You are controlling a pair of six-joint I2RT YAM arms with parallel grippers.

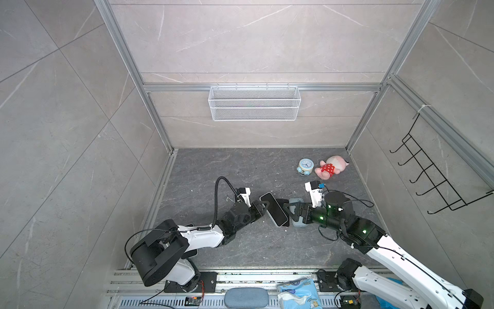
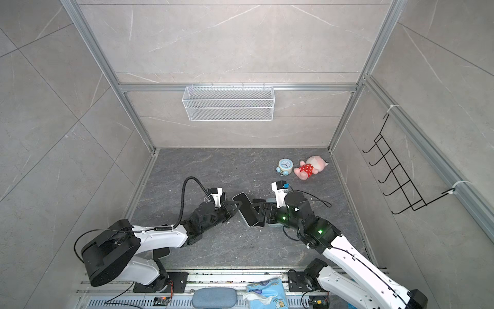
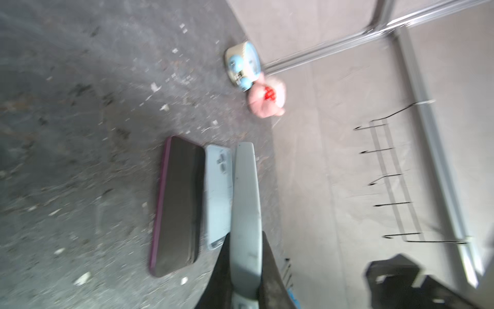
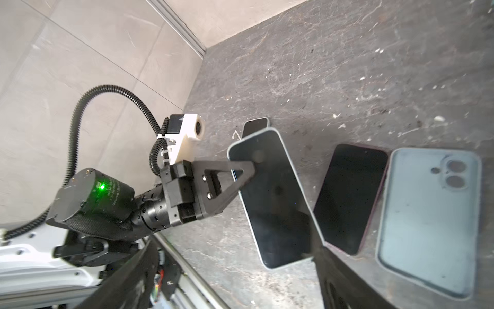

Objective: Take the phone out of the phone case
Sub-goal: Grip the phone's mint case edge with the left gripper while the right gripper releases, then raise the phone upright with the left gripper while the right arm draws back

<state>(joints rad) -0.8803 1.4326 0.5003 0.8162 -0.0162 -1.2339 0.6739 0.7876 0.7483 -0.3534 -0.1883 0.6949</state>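
left gripper (image 4: 251,167): clamped shut on one long edge of the phone; in the left wrist view its fingers (image 3: 272,275) pinch the phone from both faces.
phone (image 4: 272,198): out of its case, with a black screen and a pale rim. It is raised at the gripped edge and tilted, and in both top views (image 1: 274,211) it sits between the two grippers. Contact between its lower edge and the floor (image 1: 240,171) cannot be told.
second phone (image 4: 350,198): dark screen up, in a maroon case. It lies flat on the floor just beside the held phone, with its other long side beside the phone case.
phone case (image 4: 427,222): pale blue and empty, with the camera cut-outs visible. It lies flat on the floor, apart from the phone.
right gripper (image 1: 290,211): jaws spread wide, holding nothing. It sits low over the phone case in both top views, with its tips towards the held phone. Finger contact with either phone cannot be told.
alarm clock (image 1: 305,166): small and blue, standing near the far right corner, well apart from the phones.
plush toy (image 1: 331,167): pink with a red dotted garment, lying just beside the alarm clock.
hook rack (image 1: 433,174): black wire, mounted on the right wall.
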